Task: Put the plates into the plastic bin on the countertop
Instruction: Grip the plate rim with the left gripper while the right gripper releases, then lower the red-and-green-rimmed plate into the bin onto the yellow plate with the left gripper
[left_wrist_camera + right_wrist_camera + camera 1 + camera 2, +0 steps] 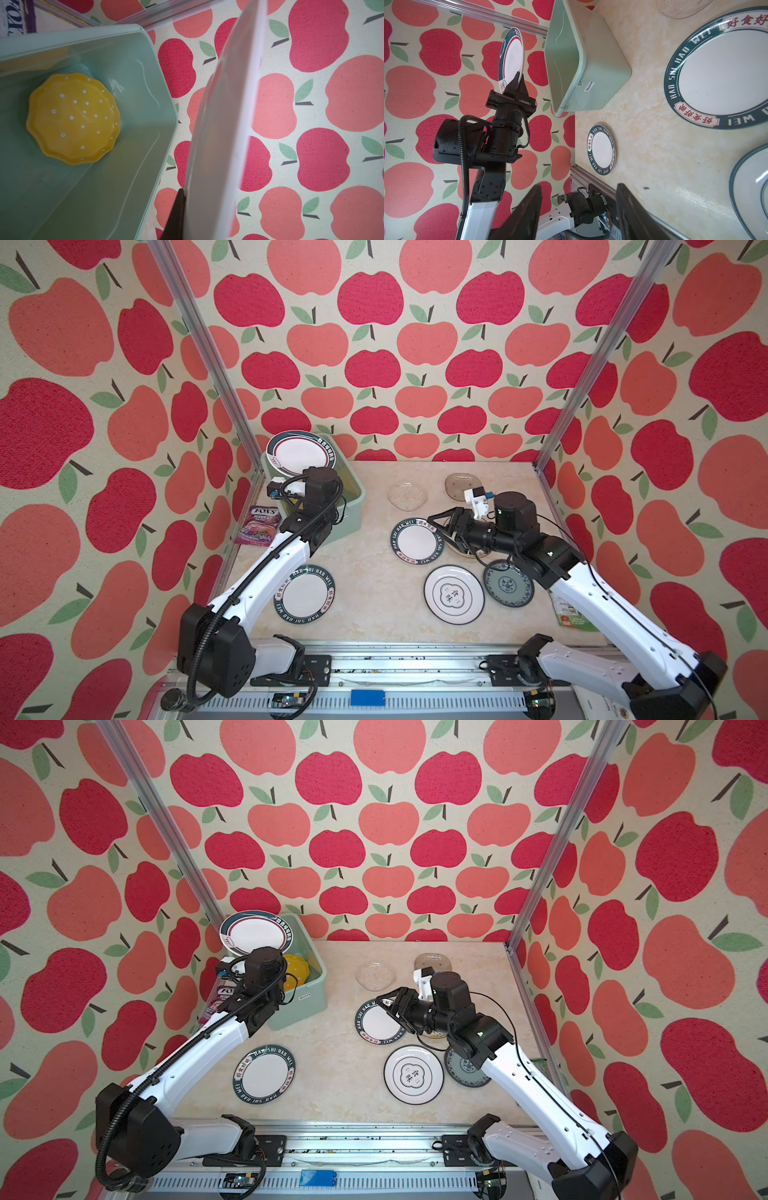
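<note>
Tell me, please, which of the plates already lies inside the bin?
The yellow dotted plate; the left gripper holds a ringed plate, and the rest sit on the countertop.

White link shells and black joint housings on both arms, left claw [519, 78] and right claw [435, 524] black and tapered; ribbed black conduit [206, 630] at 7 o'clock on left arm [270, 572], thin black cable [565, 537] on right arm [615, 614].
</note>
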Robot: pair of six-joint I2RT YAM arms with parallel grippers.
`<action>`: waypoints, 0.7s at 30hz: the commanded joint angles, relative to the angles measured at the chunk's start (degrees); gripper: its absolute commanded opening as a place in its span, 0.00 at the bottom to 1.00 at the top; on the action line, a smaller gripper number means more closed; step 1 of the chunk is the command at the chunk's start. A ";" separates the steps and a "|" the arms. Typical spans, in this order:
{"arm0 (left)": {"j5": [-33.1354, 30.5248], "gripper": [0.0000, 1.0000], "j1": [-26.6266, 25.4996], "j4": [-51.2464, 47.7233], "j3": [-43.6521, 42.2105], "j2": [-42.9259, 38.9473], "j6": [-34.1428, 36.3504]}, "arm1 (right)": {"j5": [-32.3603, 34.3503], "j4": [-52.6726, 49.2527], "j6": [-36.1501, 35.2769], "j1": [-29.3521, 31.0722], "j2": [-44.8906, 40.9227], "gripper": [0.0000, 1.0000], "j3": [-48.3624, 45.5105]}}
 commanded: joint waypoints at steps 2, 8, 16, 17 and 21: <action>-5.54 0.00 0.44 -4.03 2.54 4.11 -13.50 | -3.14 -5.69 -1.32 -2.43 -1.42 0.60 1.79; -5.06 0.00 0.81 -4.63 4.06 11.63 -22.29 | -6.58 -6.85 -0.97 -6.55 -1.72 0.59 1.61; -2.97 0.00 1.86 -1.28 7.19 20.66 -27.89 | -9.07 -8.18 -1.62 -9.32 -1.84 0.59 1.26; -2.82 0.00 2.02 -0.87 7.45 21.57 -28.46 | -9.19 -8.36 -1.73 -9.58 -1.97 0.59 1.11; -1.53 0.00 3.13 -0.20 8.90 24.45 -29.47 | -9.64 -8.80 -1.77 -10.33 -2.49 0.59 0.31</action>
